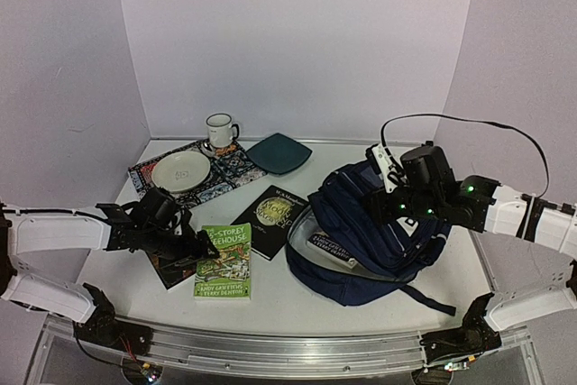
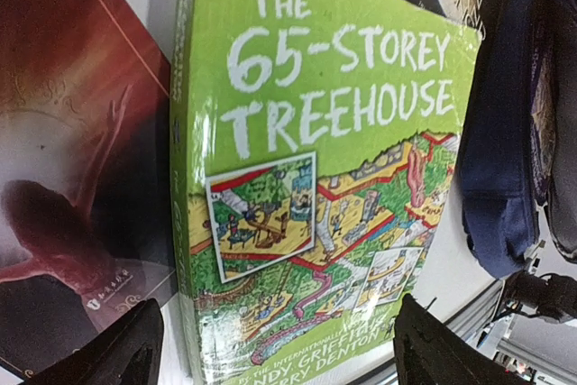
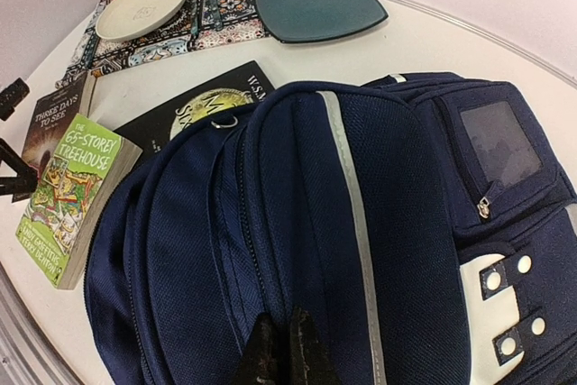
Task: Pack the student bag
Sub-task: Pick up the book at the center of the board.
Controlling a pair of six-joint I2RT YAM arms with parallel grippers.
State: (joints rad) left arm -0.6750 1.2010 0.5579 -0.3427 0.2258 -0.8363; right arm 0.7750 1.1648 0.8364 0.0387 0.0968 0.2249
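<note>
**1.** Nearest: left claw [image 2: 279, 362], jaws wide, both of its fingers [image 2: 108, 353] at the left edge of the green paperback [image 2: 315, 178]. No contact is visible. The paperback lies flat on the desk [image 1: 297, 299], left of the student bag [image 1: 379, 241].

**2.** Dark red book [image 2: 72, 178], against the paperback's spine on the side away from the bag.

**3.** Student bag, navy, on the desk's right half, its mouth gaping toward the paperback. Right claw [image 3: 281, 349] is closed tight with its tips on the bag's top fabric. Whether a fold is pinched cannot be told.

**4.** Black book [image 1: 273, 218], just left of the bag's mouth.

**5.** Farthest, behind and left of the bag: cream plate [image 1: 180, 171] on a patterned mat [image 1: 230, 164], mug [image 1: 219, 131], teal plate [image 1: 279, 152].

**Risk:** the glossy paperback may slip from a shallow grip, or the closing jaws may drag the red book along. If the right claw slips, the mouth likely sags shut.

**Views:** only the overhead view shows a book already inside the mouth [image 1: 329, 245]. Only the right wrist view shows the bag's window pocket [image 3: 500, 142].
</note>
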